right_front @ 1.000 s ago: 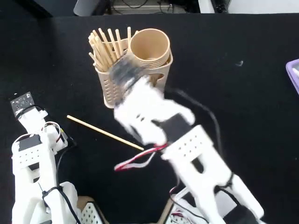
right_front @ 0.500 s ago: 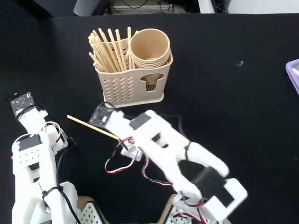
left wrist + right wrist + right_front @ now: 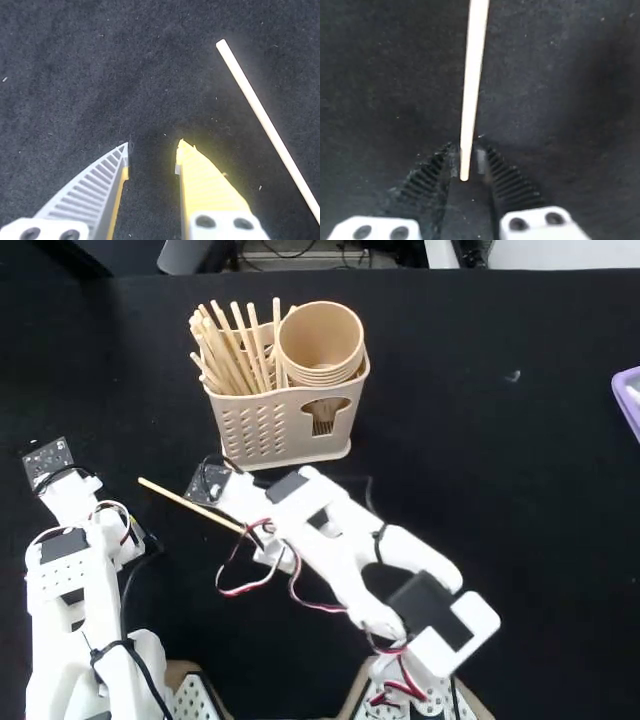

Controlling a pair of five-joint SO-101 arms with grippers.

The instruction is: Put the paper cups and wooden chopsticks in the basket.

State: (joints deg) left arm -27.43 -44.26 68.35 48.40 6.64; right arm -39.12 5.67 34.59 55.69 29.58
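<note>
A black cloth table [image 3: 520,490] fills the scene. Past its far edge lies a strip of room with cables [image 3: 290,252] and pale gear.

Two white arms work from the near side. The left arm [image 3: 70,560] stands at the near left corner. In its wrist view the left gripper [image 3: 151,150] hangs low over the cloth, its fingers spread a little with only cloth between them.

One loose chopstick [image 3: 180,496] lies flat on the table between the two arms, slanting from far left to near right, in front of the basket and apart from it. One tip [image 3: 222,46] lies near the left gripper without touching it.

The right arm [image 3: 340,550] stretches from the near centre toward the stick's other tip. The wrist view shows the right gripper [image 3: 466,155] down on the cloth, its toothed fingers still closing from both sides on that tip [image 3: 464,172].

One beige slotted basket [image 3: 270,430] stands upright behind, at centre left. It has two compartments. The left one holds a fan of chopsticks [image 3: 230,350], roughly a dozen, standing and leaning left. The right one holds one nested stack of paper cups [image 3: 320,340], mouth up. Several rims show, but the exact number cannot be counted.

A purple object [image 3: 628,395] juts in at the right edge.
</note>
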